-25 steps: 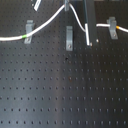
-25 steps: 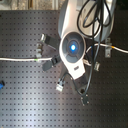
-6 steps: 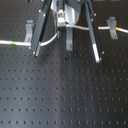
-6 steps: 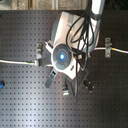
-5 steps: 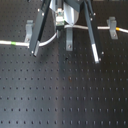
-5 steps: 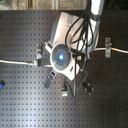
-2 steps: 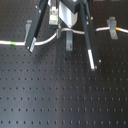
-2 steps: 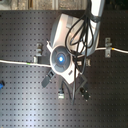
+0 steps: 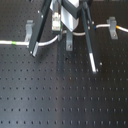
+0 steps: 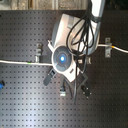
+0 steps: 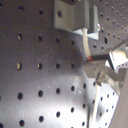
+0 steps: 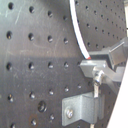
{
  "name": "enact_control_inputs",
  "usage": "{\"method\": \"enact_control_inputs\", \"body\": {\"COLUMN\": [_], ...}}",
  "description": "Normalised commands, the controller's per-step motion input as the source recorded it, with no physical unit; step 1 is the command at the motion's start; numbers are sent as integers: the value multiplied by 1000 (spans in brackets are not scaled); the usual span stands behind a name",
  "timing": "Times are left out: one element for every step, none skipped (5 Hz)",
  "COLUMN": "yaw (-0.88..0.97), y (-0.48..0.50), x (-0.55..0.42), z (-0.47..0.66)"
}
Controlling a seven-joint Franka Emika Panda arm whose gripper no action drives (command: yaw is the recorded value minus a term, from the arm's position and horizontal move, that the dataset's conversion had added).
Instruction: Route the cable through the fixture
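The white cable (image 9: 42, 44) comes in from the first exterior view's left, with a green band (image 9: 20, 44). It rises to my gripper (image 9: 66, 34) and runs on to the right (image 9: 95, 30). The fixture (image 9: 68, 43), a narrow upright grey clip, stands just right of the gripper's fingers. Both wrist views show the fingers (image 11: 112, 57) shut on the cable (image 11: 89, 44), with the grey clip (image 11: 75, 17) close beside them. The second wrist view shows the cable (image 12: 79, 30) arcing to the fingers (image 12: 107, 59) and the clip (image 12: 80, 110). I cannot tell whether the cable sits in the slot.
A leaning grey clip (image 9: 31, 29) stands at the first exterior view's left and a short T-topped clip (image 9: 114, 26) at its right. The black struts (image 9: 92, 50) of the wrist cameras reach down to the perforated black board (image 9: 65, 95). In the second exterior view the hand (image 10: 62, 57) hides the fixture.
Since five seconds ago the gripper has come down and moved left in the first exterior view, bringing the raised cable low beside the middle clip. Over the last second it only shifted slightly.
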Motion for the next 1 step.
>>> {"method": "enact_control_inputs", "body": {"yaw": [-23], "y": [0], "x": [0], "z": [0]}}
